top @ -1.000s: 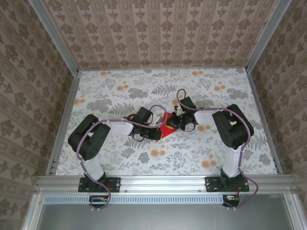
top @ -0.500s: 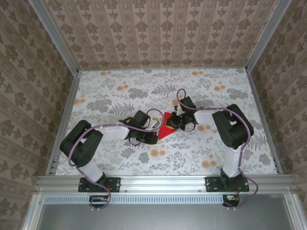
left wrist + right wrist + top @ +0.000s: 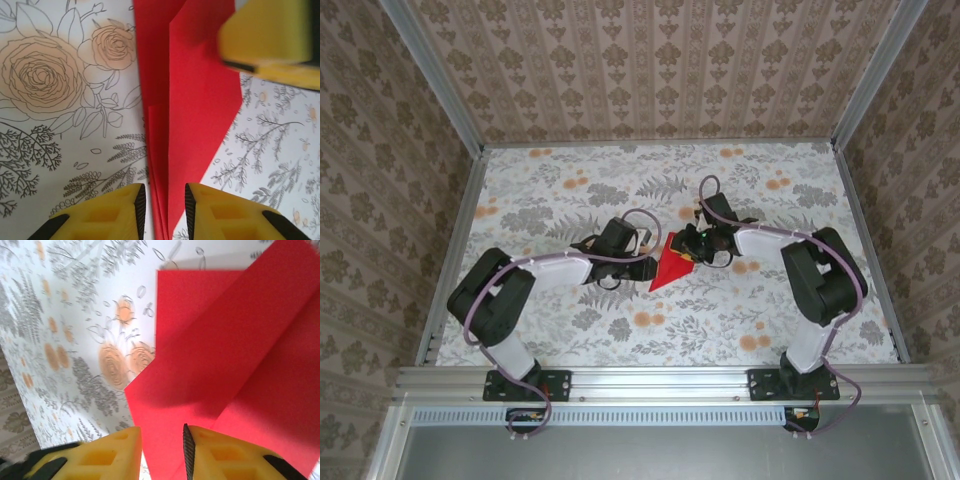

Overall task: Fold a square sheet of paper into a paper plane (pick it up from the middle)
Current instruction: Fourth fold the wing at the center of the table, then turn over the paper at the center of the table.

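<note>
Showing layered paper plane [image 3: 195, 110] edges: left wrist.

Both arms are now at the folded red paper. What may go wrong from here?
1. Both pairs of jaws stand slightly parted at the creased bright red paper sheet, so it seems unpinned; the flaps may spring open.
2. The left jaws straddle the stacked paper edges; closing there might catch only some layers.
3. The right arm's yellow finger hangs close to the left jaws, so the arms may bump.

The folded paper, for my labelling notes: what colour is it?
The paper is plain bright red, clearest in the left wrist view.
</note>
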